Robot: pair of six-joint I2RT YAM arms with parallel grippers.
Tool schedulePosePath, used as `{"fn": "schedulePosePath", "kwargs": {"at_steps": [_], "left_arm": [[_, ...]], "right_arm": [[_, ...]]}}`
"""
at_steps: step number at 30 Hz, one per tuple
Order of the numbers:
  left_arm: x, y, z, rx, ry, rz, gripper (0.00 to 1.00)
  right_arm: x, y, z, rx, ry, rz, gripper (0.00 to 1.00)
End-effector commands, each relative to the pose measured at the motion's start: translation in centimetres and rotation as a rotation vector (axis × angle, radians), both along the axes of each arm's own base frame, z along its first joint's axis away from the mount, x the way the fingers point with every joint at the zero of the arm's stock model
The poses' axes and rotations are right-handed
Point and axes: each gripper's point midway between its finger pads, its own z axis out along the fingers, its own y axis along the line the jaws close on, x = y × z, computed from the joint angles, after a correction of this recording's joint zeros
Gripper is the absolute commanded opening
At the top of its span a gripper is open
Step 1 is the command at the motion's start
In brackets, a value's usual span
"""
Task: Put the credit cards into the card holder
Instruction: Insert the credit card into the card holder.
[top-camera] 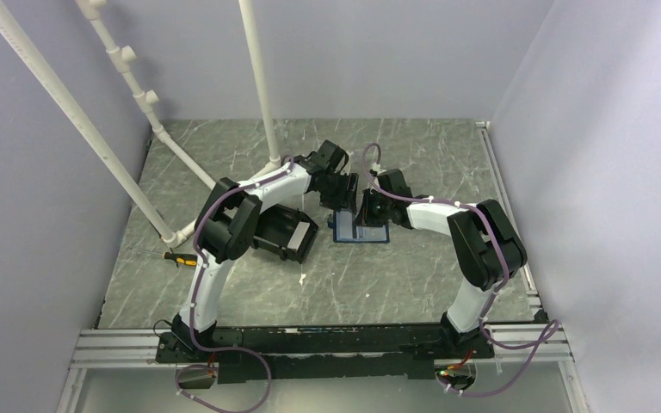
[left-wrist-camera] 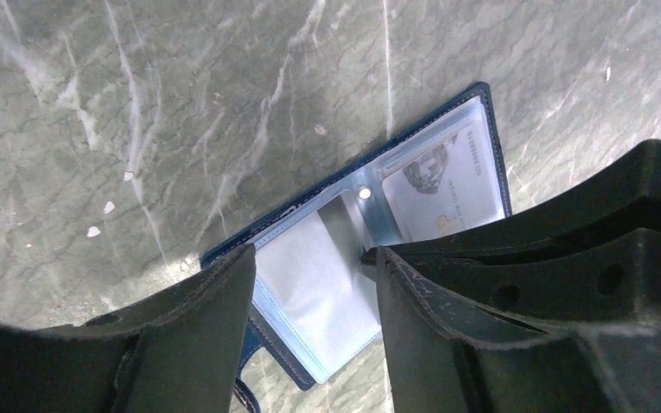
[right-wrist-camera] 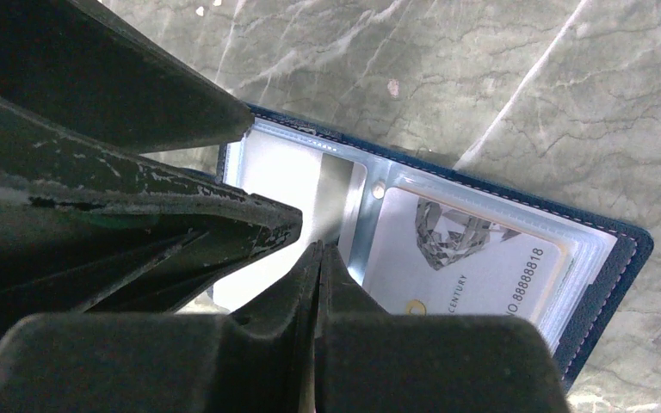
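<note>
**Card holder open on desk; one card seated in its sleeve**

The card holder (top-camera: 360, 229) lies opened flat near the middle of the desk (top-camera: 396, 284), well clear of all four edges, with its clear plastic sleeves facing up. A pale card (right-wrist-camera: 473, 258) sits inside the sleeve on one half. The sleeve on the other half shows only a whitish surface.

The left end effector (top-camera: 342, 191) is over that second half. Its fingers stand apart, with the sleeve visible in the gap between them, and grip nothing. The right end effector (top-camera: 370, 212) has its fingers pressed together with nothing seen between them. Its tip is at the centre fold of the holder, beside the snap stud. Whether it touches the sleeve cannot be told.

A black bin (top-camera: 284, 232) rests on the desk just beside the holder, toward the left edge. A screwdriver (top-camera: 179, 257) with a yellow handle lies at the left edge.
</note>
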Motion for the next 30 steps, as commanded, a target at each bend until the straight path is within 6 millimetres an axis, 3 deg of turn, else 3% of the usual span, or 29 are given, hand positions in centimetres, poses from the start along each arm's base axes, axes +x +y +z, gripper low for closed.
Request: {"fn": "schedulePosePath", "kwargs": {"at_steps": [1,9,16,25,30], "left_arm": [[0.5,0.8,0.2,0.038,-0.039,0.001,0.60],[-0.2,1.5,0.0,0.055,-0.030,0.009,0.60],[-1.0,0.6,-0.2,-0.003,0.010,-0.014,0.59],[-1.6,-0.9,3.7,-0.217,0.054,-0.024,0.52],[-1.6,-0.9,4.8,-0.315,0.114,-0.014,0.49]], "right_arm": [[-1.0,-0.3,-1.7,-0.025,0.045,0.011,0.00],[-1.0,-0.3,-1.8,-0.027,0.048,0.009,0.00],[-1.1,-0.4,-1.9,-0.026,0.051,0.009,0.00],[-1.1,-0.1,-1.6,0.003,0.045,-0.008,0.00],[-1.0,-0.2,-1.5,0.009,0.046,-0.026,0.00]]}}
